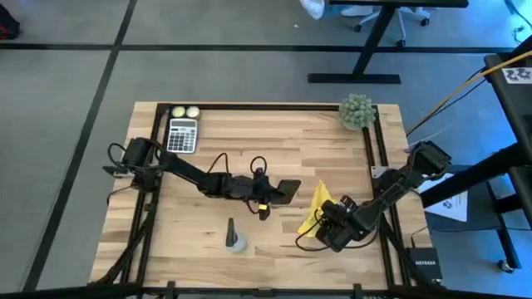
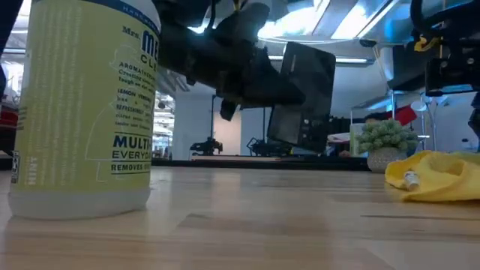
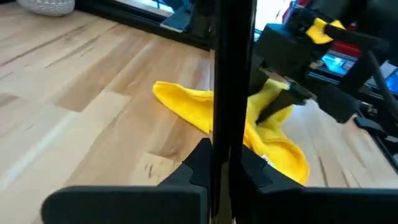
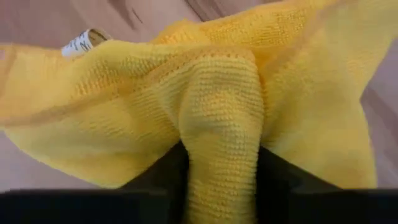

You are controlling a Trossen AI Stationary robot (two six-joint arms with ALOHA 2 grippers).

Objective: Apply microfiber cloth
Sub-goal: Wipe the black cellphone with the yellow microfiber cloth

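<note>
High view: you see the microfiber cloth (image 1: pixel 317 209) lying on the wooden bench (image 1: pixel 249 145) at lower right of centre, bunched and partly drawn up. The right gripper (image 1: pixel 327 230) sits over the cloth's lower end. The left gripper (image 1: pixel 268 193) is at frame centre, holding a black smartphone (image 1: pixel 285 191) just left of the cloth. A spray bottle (image 1: pixel 235 239) stands below centre, a calculator (image 1: pixel 182 134) at upper left, and a small plant (image 1: pixel 357 112) at upper right.

Low view: the bottle (image 2: pixel 86 105) fills the left side. The phone (image 2: pixel 304 94) hangs clear above the bench surface at centre. The cloth (image 2: pixel 435 176) rests on the wood at the right edge.

Left wrist view: the phone (image 3: pixel 233 74) stands edge-on between the closed jaws, with the cloth (image 3: pixel 239 124) behind it and the right gripper (image 3: pixel 273 109) on the cloth.

Right wrist view: a fold of the cloth (image 4: pixel 217 124) is pinched between the closed jaws; a white tag shows at upper left.
</note>
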